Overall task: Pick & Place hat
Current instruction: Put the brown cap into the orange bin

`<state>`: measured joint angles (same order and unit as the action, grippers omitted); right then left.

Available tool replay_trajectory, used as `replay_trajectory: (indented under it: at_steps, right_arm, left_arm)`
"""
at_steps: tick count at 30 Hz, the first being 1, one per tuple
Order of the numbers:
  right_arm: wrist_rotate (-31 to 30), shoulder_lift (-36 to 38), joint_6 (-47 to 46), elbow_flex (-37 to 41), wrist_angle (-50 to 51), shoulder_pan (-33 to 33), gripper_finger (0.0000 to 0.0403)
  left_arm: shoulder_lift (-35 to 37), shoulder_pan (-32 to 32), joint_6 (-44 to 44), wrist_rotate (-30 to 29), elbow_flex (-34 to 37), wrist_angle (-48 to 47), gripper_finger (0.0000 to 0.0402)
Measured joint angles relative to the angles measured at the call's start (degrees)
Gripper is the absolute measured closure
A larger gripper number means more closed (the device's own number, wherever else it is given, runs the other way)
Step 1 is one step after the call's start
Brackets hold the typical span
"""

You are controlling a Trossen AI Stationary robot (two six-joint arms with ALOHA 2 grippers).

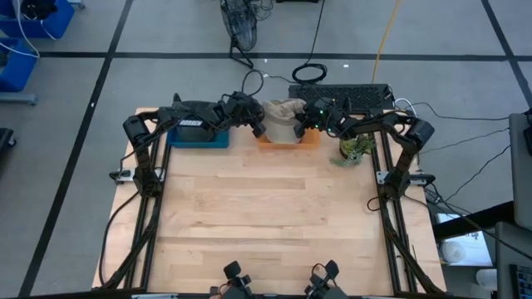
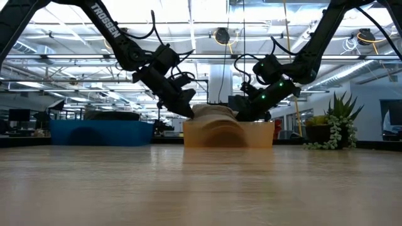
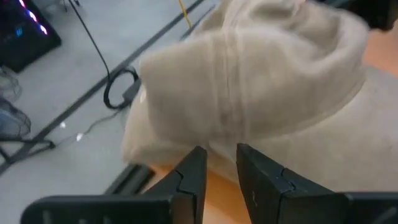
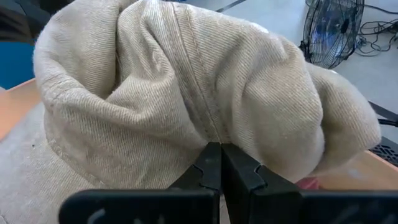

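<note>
Right gripper (image 4: 220, 163) pinching hat (image 4: 186, 81).

Grey floor (image 1: 166, 33) crossed by dark lines lying around the desk (image 1: 266, 216); a fan (image 1: 241, 25) standing beyond.

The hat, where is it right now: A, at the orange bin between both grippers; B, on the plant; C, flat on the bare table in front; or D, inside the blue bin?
A: the hat sits at the orange bin, with the left gripper and right gripper at either side of it.
</note>
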<state>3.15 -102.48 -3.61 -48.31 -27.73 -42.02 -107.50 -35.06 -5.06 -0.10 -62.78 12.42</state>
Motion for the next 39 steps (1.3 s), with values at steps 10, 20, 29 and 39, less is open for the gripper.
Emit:
replay_trajectory:
  at_steps: [10, 20, 29, 39]
  right_arm:
    - [2.59, 1.9, 1.39, 0.23, -3.08, 0.19, 0.0403]
    - [5.82, 12.33, 5.24, 0.24, 3.54, 2.51, 0.0403]
    - [10.39, 10.99, 4.36, 0.7, 5.05, 5.25, 0.0403]
    - [10.63, 3.18, 1.24, -0.23, -0.41, 4.71, 0.0403]
  left_arm:
    - [0.11, -0.43, 0.48, 0.04, 0.0, -1.42, 0.0309]
    - [3.91, 1.63, 1.04, 0.15, -0.04, 1.13, 0.0309]
    - [4.4, 6.05, -6.5, 14.55, -0.04, 1.74, 0.0309]
    - [0.74, 4.87, -6.24, 6.77, -0.2, 1.97, 0.0309]
